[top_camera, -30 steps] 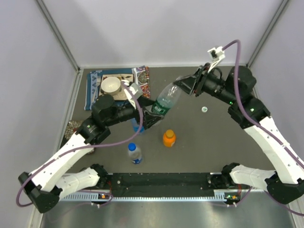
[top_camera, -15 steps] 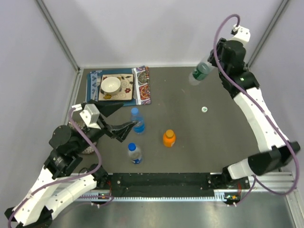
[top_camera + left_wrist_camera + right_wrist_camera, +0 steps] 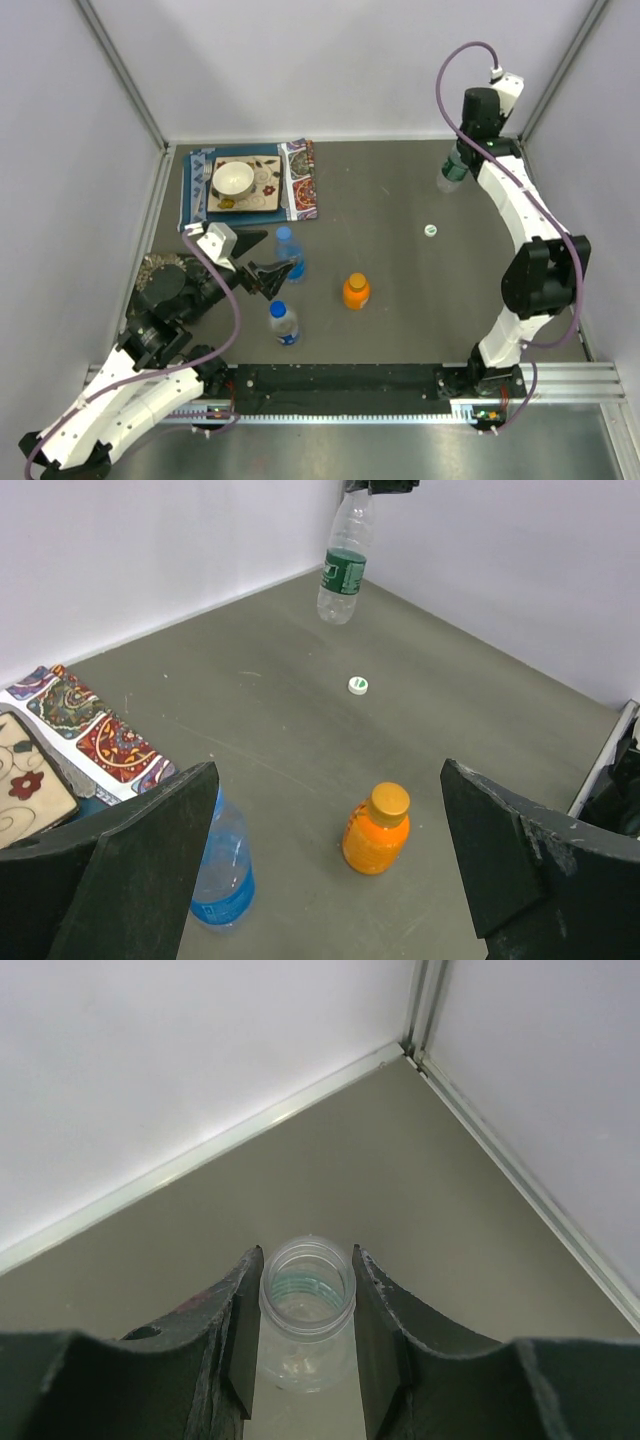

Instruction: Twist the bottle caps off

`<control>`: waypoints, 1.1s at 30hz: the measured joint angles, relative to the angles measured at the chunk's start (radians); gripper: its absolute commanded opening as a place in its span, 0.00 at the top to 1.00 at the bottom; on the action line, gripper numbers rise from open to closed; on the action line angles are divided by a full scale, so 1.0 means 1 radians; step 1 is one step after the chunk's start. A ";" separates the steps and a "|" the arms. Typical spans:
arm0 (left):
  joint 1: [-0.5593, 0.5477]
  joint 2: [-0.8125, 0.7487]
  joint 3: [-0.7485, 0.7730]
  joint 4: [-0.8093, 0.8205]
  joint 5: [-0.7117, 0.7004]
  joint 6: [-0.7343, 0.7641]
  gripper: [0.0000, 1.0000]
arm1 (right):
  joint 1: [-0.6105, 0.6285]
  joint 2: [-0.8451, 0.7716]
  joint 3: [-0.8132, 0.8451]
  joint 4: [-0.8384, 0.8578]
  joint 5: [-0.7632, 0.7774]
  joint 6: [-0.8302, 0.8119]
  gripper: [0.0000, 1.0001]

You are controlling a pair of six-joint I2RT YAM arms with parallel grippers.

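My right gripper [image 3: 460,152] is shut on the neck of the clear greenish bottle [image 3: 451,172] and holds it upright above the table's far right corner. Its mouth [image 3: 307,1278] is open and capless between my fingers. The white cap [image 3: 429,231] lies loose on the table, also visible in the left wrist view [image 3: 358,685]. My left gripper [image 3: 262,260] is open and empty. In its view the orange bottle [image 3: 377,832] with its orange cap [image 3: 389,802] stands ahead between the fingers. Two blue-capped bottles [image 3: 289,252] [image 3: 284,323] stand upright; one [image 3: 222,870] is beside my left finger.
A patterned mat [image 3: 300,180] with a plate and a white bowl [image 3: 233,179] lies at the far left. A brownish spiky object [image 3: 160,268] sits at the left edge. White walls close in on three sides.
The left gripper was already open by the greenish bottle and pulled back a little to the left. The right arm carried the bottle from the middle to the far right corner and turned it upright.
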 measured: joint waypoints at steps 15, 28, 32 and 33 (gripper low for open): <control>0.000 0.047 -0.015 0.029 0.001 -0.003 0.02 | -0.006 0.129 -0.013 0.127 0.000 -0.037 0.99; 0.000 0.056 -0.025 0.040 0.005 -0.015 0.02 | -0.004 0.134 -0.081 0.164 -0.005 -0.065 1.00; 0.000 0.056 -0.026 0.041 0.007 -0.016 0.02 | 0.000 0.134 -0.085 0.171 -0.005 -0.068 0.78; 0.000 0.056 -0.026 0.041 0.008 -0.016 0.02 | 0.002 0.134 -0.086 0.172 -0.005 -0.070 0.67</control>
